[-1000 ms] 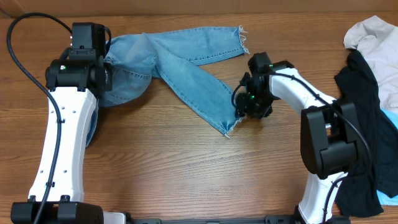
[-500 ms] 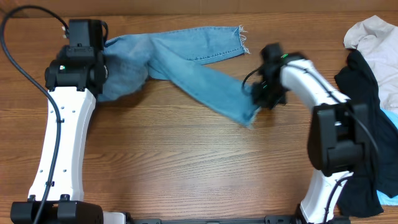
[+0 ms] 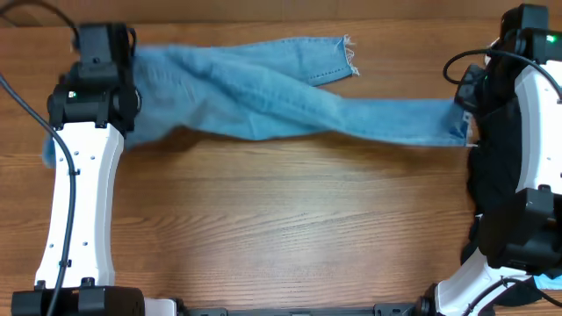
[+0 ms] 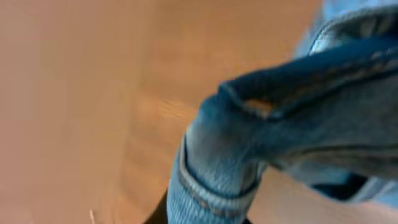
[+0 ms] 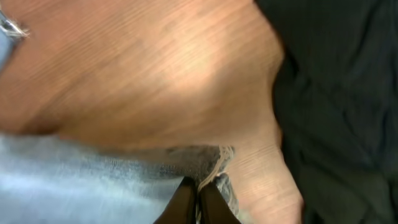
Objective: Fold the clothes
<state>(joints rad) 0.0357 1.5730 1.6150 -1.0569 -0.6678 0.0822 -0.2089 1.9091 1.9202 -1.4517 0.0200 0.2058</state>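
The light-blue jeans (image 3: 263, 96) hang stretched between my grippers over the far part of the table. My left gripper (image 3: 118, 83) is shut on the bunched waistband end (image 4: 211, 186); only dark finger edges show at the bottom of the left wrist view. My right gripper (image 3: 467, 104) is shut on the frayed hem (image 5: 217, 163) of one leg, pulled out to the right, its fingers (image 5: 184, 202) pinching the denim. The other leg's frayed hem (image 3: 342, 57) lies free at the far middle, behind the held leg.
A black garment (image 3: 500, 189) lies at the right edge under my right arm and fills the right of the right wrist view (image 5: 336, 93). A bit of light-blue cloth (image 3: 549, 281) shows at the near right corner. Bare wood (image 3: 281, 219) covers the near half.
My right gripper has pulled the leg hem far to the right, over by the black garment, drawing the leg out straight. My left gripper has shifted slightly left and back with the waistband.
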